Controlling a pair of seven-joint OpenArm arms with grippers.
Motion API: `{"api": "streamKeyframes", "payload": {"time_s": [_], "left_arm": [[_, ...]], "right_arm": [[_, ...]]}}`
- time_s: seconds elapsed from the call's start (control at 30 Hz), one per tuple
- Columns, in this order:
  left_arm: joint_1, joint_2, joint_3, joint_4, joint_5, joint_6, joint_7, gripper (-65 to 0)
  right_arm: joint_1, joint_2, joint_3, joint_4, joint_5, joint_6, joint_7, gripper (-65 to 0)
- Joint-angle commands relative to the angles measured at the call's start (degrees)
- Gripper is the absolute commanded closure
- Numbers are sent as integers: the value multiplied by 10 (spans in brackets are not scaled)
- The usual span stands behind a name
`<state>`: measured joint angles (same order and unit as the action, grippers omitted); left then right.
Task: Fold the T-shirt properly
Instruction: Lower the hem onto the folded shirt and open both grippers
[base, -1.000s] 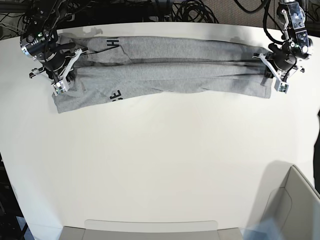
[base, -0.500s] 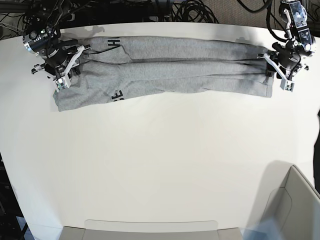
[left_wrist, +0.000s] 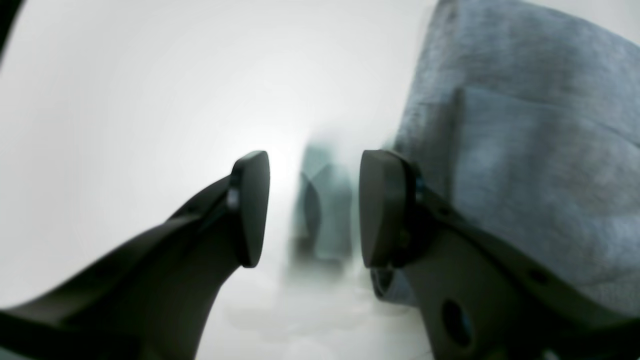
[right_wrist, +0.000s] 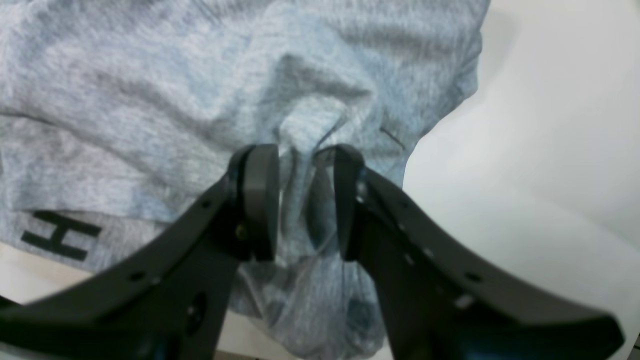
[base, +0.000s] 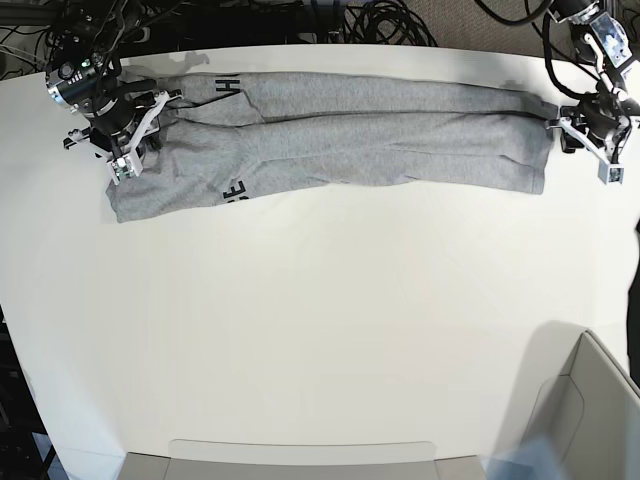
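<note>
The grey T-shirt (base: 340, 140) lies as a long folded band across the far side of the white table (base: 320, 320), with black letters (base: 233, 190) at its left end. My right gripper (base: 138, 135) hovers over that left end. In the right wrist view this gripper (right_wrist: 302, 200) is open, and a puckered ridge of the T-shirt (right_wrist: 310, 115) stands loose between its fingers. My left gripper (base: 588, 145) is just off the shirt's right end. Its wrist view shows the left gripper (left_wrist: 312, 207) open and empty, with the T-shirt (left_wrist: 525, 150) beside its right finger.
A cardboard box (base: 590, 410) stands at the near right corner. A grey tray edge (base: 300, 455) runs along the front. Black cables (base: 380, 25) lie behind the table's far edge.
Both grippers have opened and let go of the shirt's ends. The left gripper has drawn off to the right, past the shirt's edge. The shirt's left end is still puckered.
</note>
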<state>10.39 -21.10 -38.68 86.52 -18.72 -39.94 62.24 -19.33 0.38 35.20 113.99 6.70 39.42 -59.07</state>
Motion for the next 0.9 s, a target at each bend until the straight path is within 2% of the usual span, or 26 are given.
{"api": "streamKeyframes", "payload": {"time_s": [0.0,0.33,0.43,0.53,0.73,0.83,0.87], "left_arm": [[-9,-11,-5,-4,-3,-1,4,-298],[-19,-11,-6,-16,-3,-1,15,-298],[-22,-28,-7,-15,-3,-1,21,-296],[-35,-43,-36,-12,-5,-1,54,-296],[-54,-60,-97,51,-6,-1,178,-296],[-54,-57,-88,71,-8,-1,178,-296],[-54,-45,-73,72,-8,-1,178,-296]], "right_arm": [[2,3,1,2,6,6,9,-193],[5,5,1,-14,6,6,9,-193],[5,5,0,-14,6,6,9,-193],[5,5,0,-14,6,6,9,-193],[5,5,-1,-14,6,6,9,-193],[5,6,-7,-14,6,6,9,-193],[5,6,-16,-14,6,6,9,-193]]}}
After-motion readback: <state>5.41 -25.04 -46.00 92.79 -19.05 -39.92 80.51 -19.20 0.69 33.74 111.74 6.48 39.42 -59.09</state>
